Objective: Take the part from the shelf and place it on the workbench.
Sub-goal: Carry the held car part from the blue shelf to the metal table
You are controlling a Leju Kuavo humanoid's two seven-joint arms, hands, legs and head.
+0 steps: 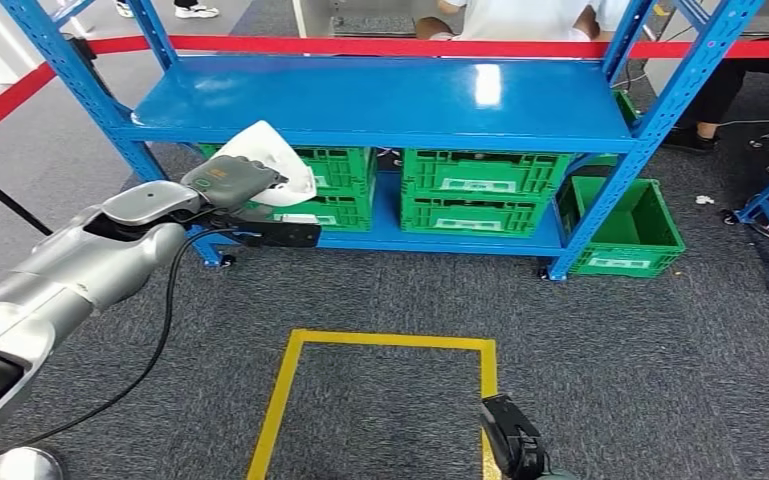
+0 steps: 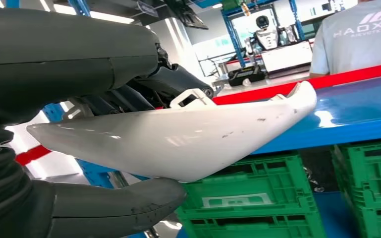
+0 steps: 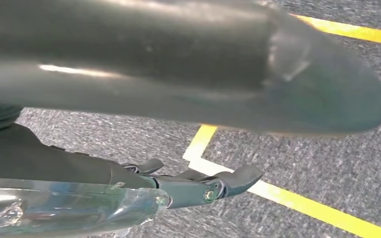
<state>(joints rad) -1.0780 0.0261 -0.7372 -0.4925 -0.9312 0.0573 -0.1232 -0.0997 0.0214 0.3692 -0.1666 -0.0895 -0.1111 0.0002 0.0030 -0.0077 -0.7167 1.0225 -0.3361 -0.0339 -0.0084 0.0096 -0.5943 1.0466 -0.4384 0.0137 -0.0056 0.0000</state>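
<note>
One white part held at the blue shelf

One item in hand. Left hand (image 1: 232,182): raised in front of the blue shelf (image 1: 380,100), at the left end of its upper deck, just below the deck's front edge. It grips the white part (image 1: 275,160), a smooth curved shell tapering to a rounded tip. The left wrist view shows the thick grey thumb (image 2: 114,206) pressed under the shell (image 2: 178,144) and darker fingers (image 2: 178,82) closed over its upper edge, so the part is clamped between them. The part's tip lies against the line of the shelf's upper deck (image 2: 356,111) in that view; whether it touches the deck cannot be told.

Right hand (image 1: 512,438): low, well in front of the shelf, over the grey carpet at the right side of the yellow floor marking (image 1: 390,343). The right wrist view shows its dark fingers (image 3: 228,181) stretched out and apart from the thumb (image 3: 178,64), with nothing between them.

Shelf contents: green crates (image 1: 470,188) on the lower deck, stacked side by side. One more green crate (image 1: 625,225) sits open on the carpet just beside the shelf's right front post.

Behind the shelf: red barrier tape (image 1: 380,46) and a person in a pale shirt (image 1: 520,18).
</note>
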